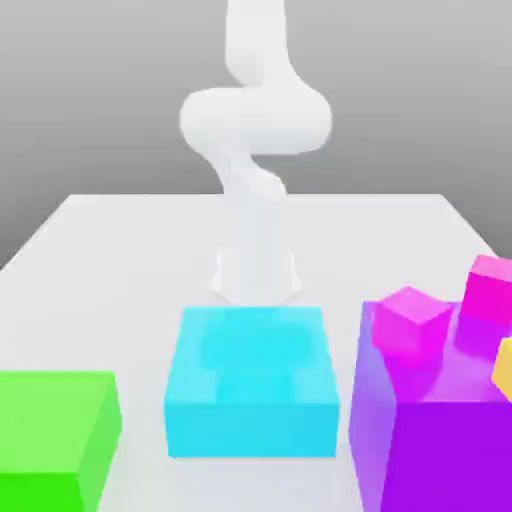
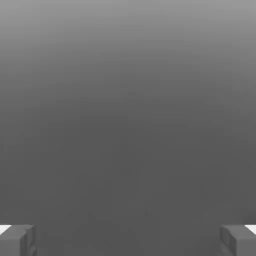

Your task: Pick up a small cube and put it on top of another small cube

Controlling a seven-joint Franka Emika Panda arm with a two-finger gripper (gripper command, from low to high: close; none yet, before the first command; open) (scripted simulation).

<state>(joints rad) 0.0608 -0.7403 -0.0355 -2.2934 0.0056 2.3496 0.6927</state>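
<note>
The pincer (image 2: 128, 240) stands wide apart, holding nothing. The white arm (image 1: 255, 120) rises bent behind the cyan block (image 1: 250, 385). Two magenta small cubes (image 1: 410, 320) sit on the purple block (image 1: 440, 440); one green block (image 1: 50, 435) lies on the desk (image 1: 110, 260)

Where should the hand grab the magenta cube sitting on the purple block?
Likely from above, fingers on two opposite side faces of the magenta cube. It rests on the purple block turned corner-on to this view, so rotate the hand to match its faces.
</note>
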